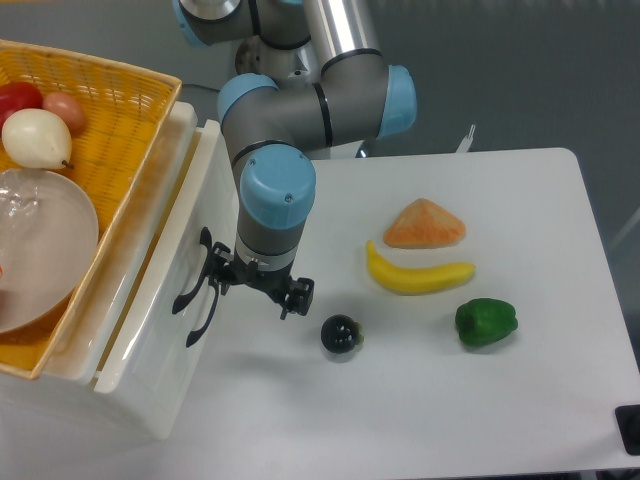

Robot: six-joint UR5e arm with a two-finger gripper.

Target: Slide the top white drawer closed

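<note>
The top white drawer point(165, 390) is at the left, its glossy front panel facing the table and leaning out a little from the cabinet body. Its black curved handle point(192, 300) sits mid-panel. My gripper point(255, 285) points down right beside the panel. Its jaws stand open, and the left finger point(216, 272) is at or touching the handle while the right finger point(296, 296) is over the table. It holds nothing. The lower drawer's handle shows below the top one's.
A yellow wicker basket point(130, 110) on the cabinet holds a clear bowl point(40, 250) and fruit. On the white table lie a dark ball point(341, 333) near the gripper, a banana point(418, 275), an orange wedge point(425, 224) and a green pepper point(486, 322).
</note>
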